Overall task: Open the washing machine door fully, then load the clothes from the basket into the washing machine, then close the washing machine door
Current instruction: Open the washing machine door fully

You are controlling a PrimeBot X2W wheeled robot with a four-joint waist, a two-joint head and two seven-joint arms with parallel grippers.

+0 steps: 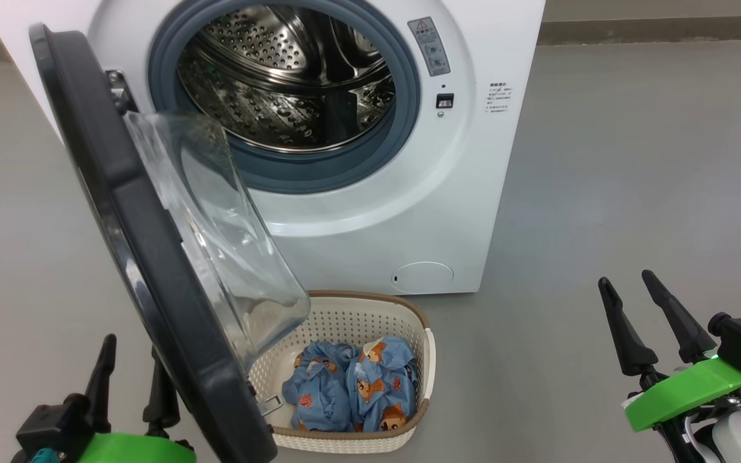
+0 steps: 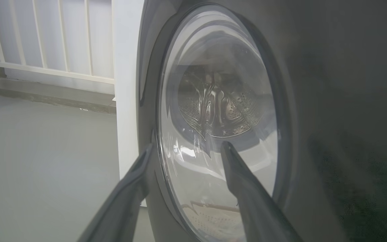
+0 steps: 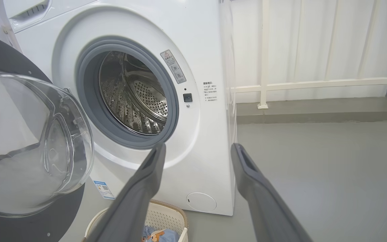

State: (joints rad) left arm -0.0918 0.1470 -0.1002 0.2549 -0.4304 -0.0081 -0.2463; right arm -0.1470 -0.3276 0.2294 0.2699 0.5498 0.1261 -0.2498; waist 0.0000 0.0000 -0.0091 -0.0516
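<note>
Left hand [image 1: 131,360] spread at half-open washing machine door [image 1: 119,212]

Right hand [image 1: 626,278] spread too, empty, well off right. Door overhangs the basket [image 1: 370,299] before the washing machine [image 1: 473,161]. I'd hook the rim, swing it wide left. Count: one door, one basket, two bundles of clothes [image 1: 351,386] inside

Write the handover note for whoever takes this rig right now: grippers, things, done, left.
Left gripper: open, empty, at the outer side of the washing machine door; contact unclear.
Right gripper: open, empty, over the floor to the right.
The door stands swung open at the left of the washing machine; the drum looks empty.
The clothes lie in the basket, on the floor before the machine, partly under the door.
Done: door open, perhaps not fully.
Left: widen the door if needed, load the clothes, close the door.
</note>
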